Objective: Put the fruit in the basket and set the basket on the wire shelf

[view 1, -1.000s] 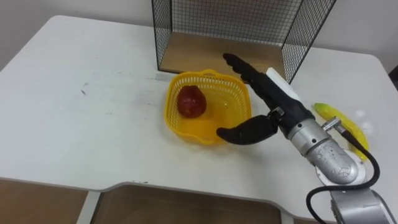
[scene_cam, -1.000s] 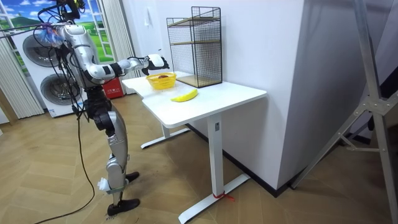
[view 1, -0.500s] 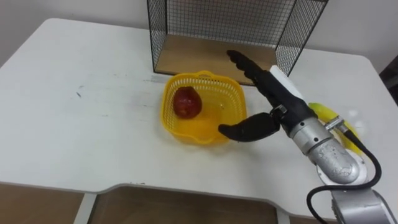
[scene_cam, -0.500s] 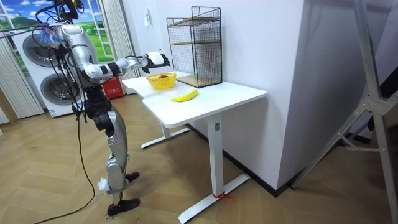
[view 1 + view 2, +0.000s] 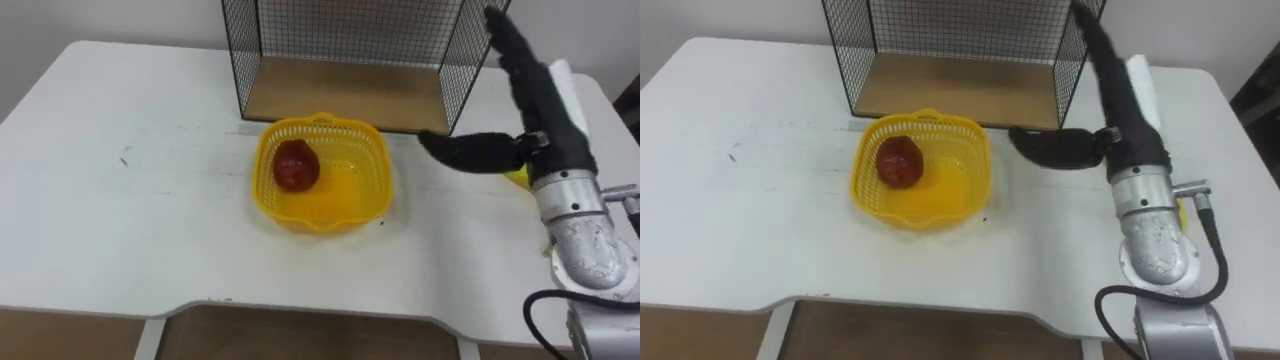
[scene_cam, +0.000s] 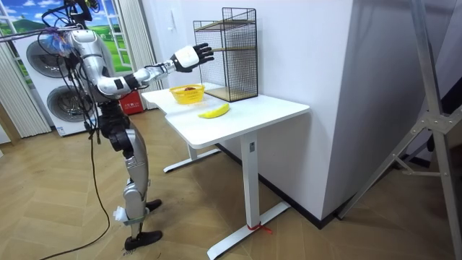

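A yellow plastic basket (image 5: 342, 203) sits on the white table (image 5: 150, 230) just in front of the black wire shelf (image 5: 340, 40). A red fruit (image 5: 296, 165) lies in the basket's left half. My right hand (image 5: 542, 112) is raised above the table to the right of the basket, open with straight fingers and the thumb pointing left, holding nothing. It hangs near the shelf's right front corner. A yellow banana (image 6: 214, 110) lies on the table to the right of the basket; a sliver of it (image 5: 516, 178) shows under the hand.
The shelf has a wooden bottom board (image 5: 345, 95) and an open front facing me. The table's front edge has a cut-out at the middle (image 5: 300, 305). In the room view I stand at the table's long front side, with washing machines (image 6: 50, 72) behind.
My right hand has lifted from beside the basket's right rim and swung up and to the right. Basket and red fruit have stayed put; the camera shifted a little.
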Available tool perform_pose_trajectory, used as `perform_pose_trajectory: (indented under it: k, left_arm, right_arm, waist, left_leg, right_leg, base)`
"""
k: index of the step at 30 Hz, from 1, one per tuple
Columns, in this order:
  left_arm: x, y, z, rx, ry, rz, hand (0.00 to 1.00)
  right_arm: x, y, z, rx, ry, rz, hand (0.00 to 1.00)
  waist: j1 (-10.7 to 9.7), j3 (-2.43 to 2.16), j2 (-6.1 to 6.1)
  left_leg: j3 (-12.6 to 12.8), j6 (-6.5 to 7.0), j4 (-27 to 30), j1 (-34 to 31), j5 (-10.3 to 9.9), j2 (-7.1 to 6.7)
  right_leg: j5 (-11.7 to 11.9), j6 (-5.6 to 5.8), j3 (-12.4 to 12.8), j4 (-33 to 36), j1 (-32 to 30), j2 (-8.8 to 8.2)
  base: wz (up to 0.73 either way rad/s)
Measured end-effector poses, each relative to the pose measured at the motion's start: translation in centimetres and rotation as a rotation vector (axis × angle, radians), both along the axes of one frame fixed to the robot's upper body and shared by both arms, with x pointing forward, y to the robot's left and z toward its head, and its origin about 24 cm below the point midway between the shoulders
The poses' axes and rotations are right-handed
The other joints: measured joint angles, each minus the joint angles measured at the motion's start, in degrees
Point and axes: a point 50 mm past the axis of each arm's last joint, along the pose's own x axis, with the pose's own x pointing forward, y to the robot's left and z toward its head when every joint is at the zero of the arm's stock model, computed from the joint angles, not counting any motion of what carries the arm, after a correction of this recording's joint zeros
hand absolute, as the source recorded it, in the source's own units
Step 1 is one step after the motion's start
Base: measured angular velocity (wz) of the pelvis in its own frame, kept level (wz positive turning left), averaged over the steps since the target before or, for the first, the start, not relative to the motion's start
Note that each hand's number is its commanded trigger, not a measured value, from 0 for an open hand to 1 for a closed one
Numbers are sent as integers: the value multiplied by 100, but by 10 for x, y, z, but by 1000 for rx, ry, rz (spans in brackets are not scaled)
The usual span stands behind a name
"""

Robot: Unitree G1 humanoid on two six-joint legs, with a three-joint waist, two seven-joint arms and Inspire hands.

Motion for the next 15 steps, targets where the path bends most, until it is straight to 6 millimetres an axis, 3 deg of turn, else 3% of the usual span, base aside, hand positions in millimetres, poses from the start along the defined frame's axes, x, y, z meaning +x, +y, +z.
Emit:
perform_pose_trajectory:
  k: [5, 12, 15]
  left_arm:
    - [-4, 2, 1, 6, 5, 21, 0]
    - [-1, 7, 2, 21, -4, 49, 0]
    - [1, 8, 3, 26, -9, 49, 0]
  right_arm:
    - [-4, -24, -1, 14, -31, -162, 0]
    - [-7, -34, 3, 20, -76, -247, 0]
    - [0, -43, -1, 4, -40, -279, 0]
  waist:
    - [-85, 8, -127]
    - [-143, 3, -225]
    - [-142, -6, -236]
  left_leg:
    - [20, -2, -29, 30, 1, 1]
    - [15, -2, -23, 24, 1, 1]
    - [21, -1, -17, 26, 1, 1]
  right_leg:
    - [0, 0, -25, 5, 8, 0]
    - [1, 1, -74, 6, 7, -5]
    - [1, 1, -73, 11, 6, -8]
  base:
    - [0]
    - [0]
    - [0]
